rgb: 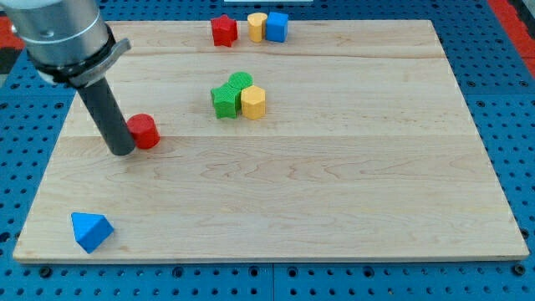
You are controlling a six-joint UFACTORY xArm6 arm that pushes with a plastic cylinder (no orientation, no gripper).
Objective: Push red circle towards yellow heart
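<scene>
The red circle lies at the board's left, a short cylinder. My tip stands just left of it, touching or nearly touching its left side. The yellow heart sits at the view's top, between a red star and a blue block. It lies far up and to the right of the red circle.
A green star, a green round block and a yellow hexagon cluster near the middle, up and right of the red circle. A blue triangle lies at the bottom left. The wooden board rests on blue pegboard.
</scene>
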